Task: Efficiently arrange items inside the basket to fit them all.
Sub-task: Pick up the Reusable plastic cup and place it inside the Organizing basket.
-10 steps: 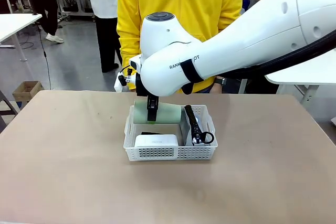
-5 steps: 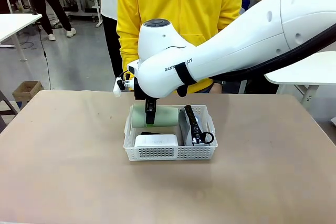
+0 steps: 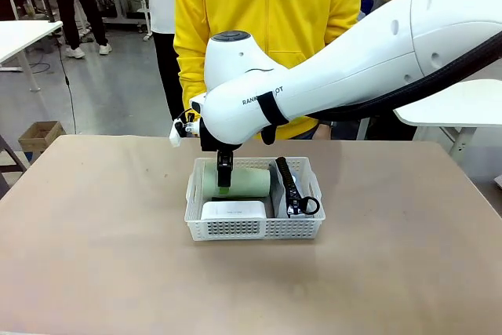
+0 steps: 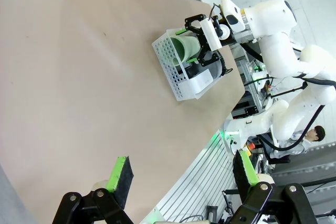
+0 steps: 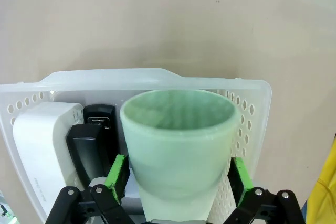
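Right wrist view, smooth tapered pale green plastic cup (image 5: 178, 150) between spread right gripper (image 5: 178, 174) pads, perforated white basket (image 5: 247, 103) beneath

In the front view the right arm's bulk covers the right gripper (image 3: 224, 182) apart from one dark finger, so its jaws are hidden. That finger crosses the cup (image 3: 245, 182), whose base lies behind the device (image 3: 233, 210). In the right wrist view the cup's (image 5: 178, 145) base runs off the bottom edge, and it hides the basket (image 5: 131, 80) floor beneath.
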Motion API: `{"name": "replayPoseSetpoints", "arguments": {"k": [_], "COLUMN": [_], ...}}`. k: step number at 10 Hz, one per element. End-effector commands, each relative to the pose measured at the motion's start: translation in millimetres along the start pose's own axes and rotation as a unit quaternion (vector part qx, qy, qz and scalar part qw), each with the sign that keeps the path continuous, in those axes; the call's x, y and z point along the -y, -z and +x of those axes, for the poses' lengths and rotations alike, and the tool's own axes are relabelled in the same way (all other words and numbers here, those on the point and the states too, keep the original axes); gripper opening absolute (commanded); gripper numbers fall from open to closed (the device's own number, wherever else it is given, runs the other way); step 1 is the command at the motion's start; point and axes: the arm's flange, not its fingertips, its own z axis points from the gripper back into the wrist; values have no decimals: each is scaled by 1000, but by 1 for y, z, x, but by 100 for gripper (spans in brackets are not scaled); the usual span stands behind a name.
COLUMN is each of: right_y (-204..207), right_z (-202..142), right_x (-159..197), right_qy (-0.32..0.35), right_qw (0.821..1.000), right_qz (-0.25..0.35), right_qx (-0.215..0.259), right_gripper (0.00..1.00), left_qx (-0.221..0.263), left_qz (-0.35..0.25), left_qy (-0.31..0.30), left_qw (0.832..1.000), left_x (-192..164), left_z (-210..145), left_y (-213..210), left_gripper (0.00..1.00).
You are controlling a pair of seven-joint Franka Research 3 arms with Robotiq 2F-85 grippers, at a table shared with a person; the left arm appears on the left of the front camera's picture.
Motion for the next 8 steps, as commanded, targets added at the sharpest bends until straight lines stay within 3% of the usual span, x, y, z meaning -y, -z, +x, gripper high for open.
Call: {"name": "replayPoseSetpoints", "arguments": {"k": [1, 5, 7, 8], "right_y": [-2, -16, -62, -98], "right_z": [4, -8, -39, -68], "right_x": [4, 2, -5, -8], "right_qy": [0, 27, 35, 71], "right_qw": [1000, 999, 999, 994], "right_qz": [11, -9, -25, 8], "right_qx": [12, 21, 32, 81], "right_gripper": [100, 100, 100, 100], "left_qx": [-1, -1, -1, -1], "left_qz": [5, 5, 5, 5], "left_qy": [0, 0, 0, 0], "left_qw": [1000, 1000, 1000, 1000], "left_x": [3, 3, 3, 3], "left_z": [-1, -1, -1, -1], "left_y": [1, 1, 1, 1], "left_gripper": [100, 100, 100, 100]}}
